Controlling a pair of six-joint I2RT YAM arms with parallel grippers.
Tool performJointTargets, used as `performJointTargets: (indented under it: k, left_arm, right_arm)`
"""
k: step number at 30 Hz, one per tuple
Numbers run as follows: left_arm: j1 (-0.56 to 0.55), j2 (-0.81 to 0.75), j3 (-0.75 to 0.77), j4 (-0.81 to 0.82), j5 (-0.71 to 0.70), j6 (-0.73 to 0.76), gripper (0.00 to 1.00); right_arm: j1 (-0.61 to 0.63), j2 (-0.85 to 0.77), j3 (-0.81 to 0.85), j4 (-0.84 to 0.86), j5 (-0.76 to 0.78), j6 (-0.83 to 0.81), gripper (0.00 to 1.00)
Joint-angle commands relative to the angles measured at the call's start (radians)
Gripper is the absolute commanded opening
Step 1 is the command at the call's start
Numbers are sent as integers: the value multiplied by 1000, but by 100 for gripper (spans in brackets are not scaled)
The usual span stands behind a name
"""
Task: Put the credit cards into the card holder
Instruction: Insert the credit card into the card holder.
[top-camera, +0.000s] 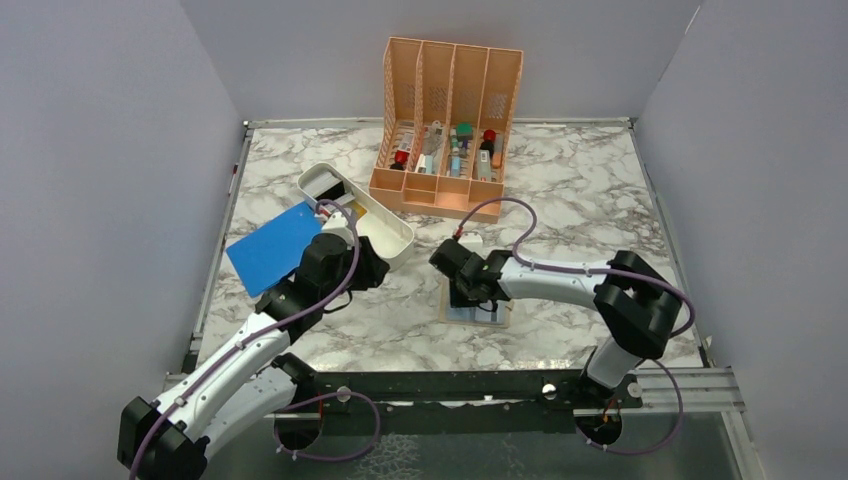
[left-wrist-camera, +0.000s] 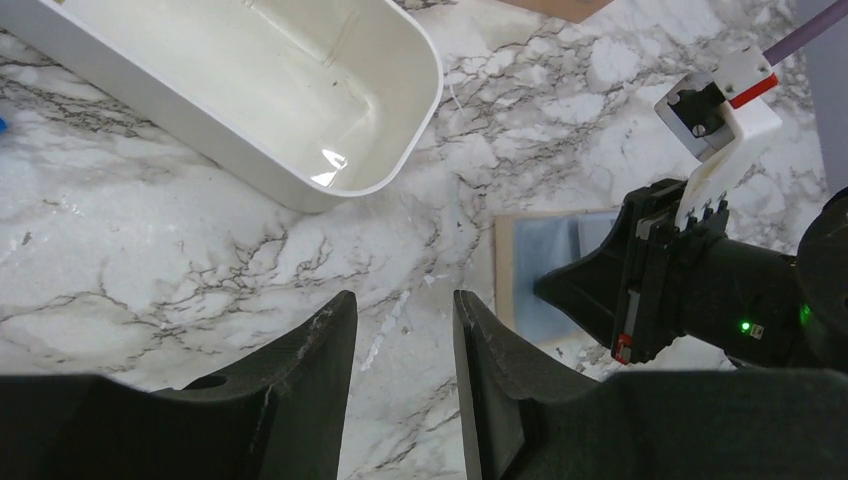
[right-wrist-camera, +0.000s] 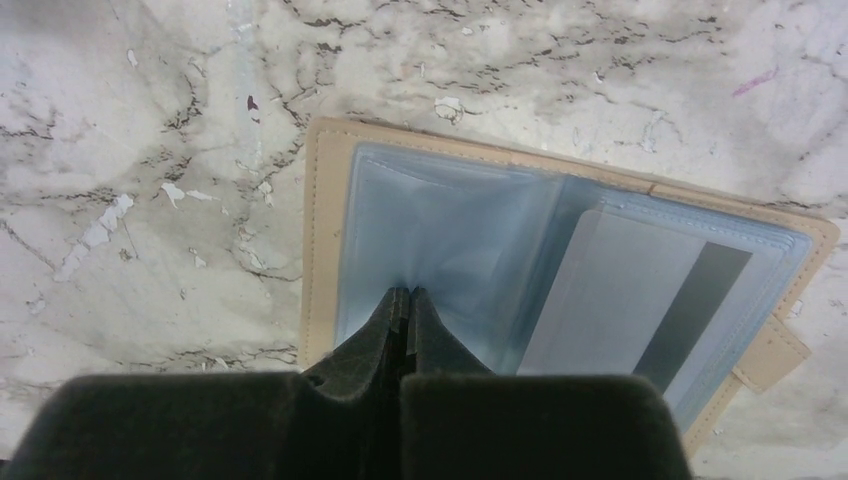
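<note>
The card holder lies open on the marble table, near the near edge and a little right of its middle. The right gripper is down on it. A white tray sits slantwise toward the left edge beside a blue sheet, and an orange rack stands at the far edge.

From the left wrist, the left gripper hangs above bare marble, its fingers partway apart with nothing between them. The tray's rounded end is beyond them, and the card holder lies to one side under the right gripper's tips.

From the right wrist, the right gripper's fingers are pressed together, tips on a clear sleeve whose creases run toward them. I cannot tell whether film is caught between them. A pale credit card with a dark stripe sits in the neighbouring sleeve.
</note>
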Motion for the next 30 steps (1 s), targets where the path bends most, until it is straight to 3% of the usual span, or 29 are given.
performJointTargets:
  k: [1,6,12,20,30]
  left_arm:
    - [3,-10,-8,92,69,-26,43]
    - [-2,94,-38,182,239,-76,36]
    - [-59,216,-76,308,347,-131,26]
    - [-169,400,-45,411,325,-165,20]
    - [-213,616,40,550,321,-184,16]
  right_arm:
    - [-2,-84,-33,18,29,-11,1]
    - [-4,-139,-87,120,0,-38,1]
    - [-26,-198,-197,255,-73,-24,1]
    - [-53,-281,-274,299,-86,-25,1]
    - [-95,-342,-331,341,-132,-48,1]
